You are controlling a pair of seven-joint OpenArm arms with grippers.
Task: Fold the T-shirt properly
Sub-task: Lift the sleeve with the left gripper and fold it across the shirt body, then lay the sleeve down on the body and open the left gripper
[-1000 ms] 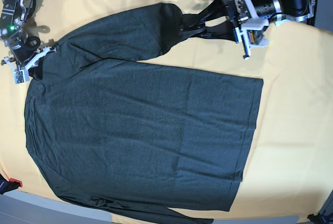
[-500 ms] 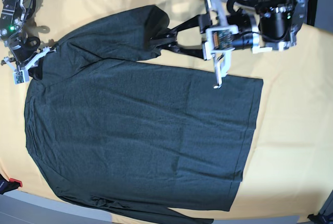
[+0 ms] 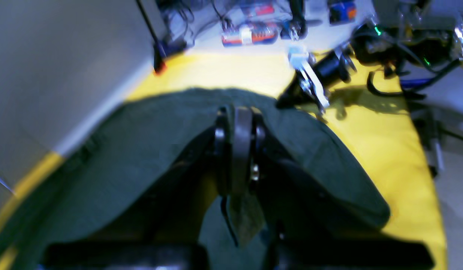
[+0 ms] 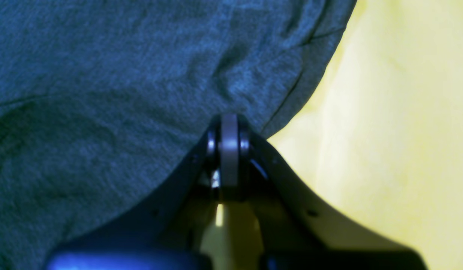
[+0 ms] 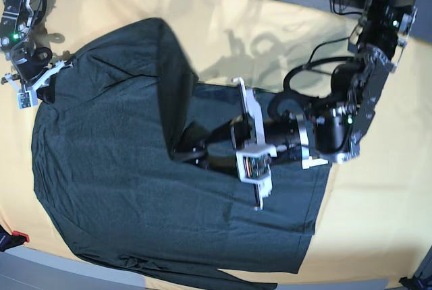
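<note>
black arms (image 5: 324,128), white brackets, green LEDs

**Three cameras: one overhead, two riding the wrists**

Base view: high above, looking almost straight down on the yellow-covered worktop (image 5: 378,222), wide enough for both arms. Left wrist view: close behind its own fingers (image 3: 241,150), aimed low across the T-shirt (image 3: 141,157) toward the other arm at 1 o'clock. Right wrist view: closest of all, pressed near the cloth, fingers (image 4: 228,146) at 6 o'clock, bare yellow at 3 o'clock. Shared by all three: dark shirt on yellow cover.
</note>
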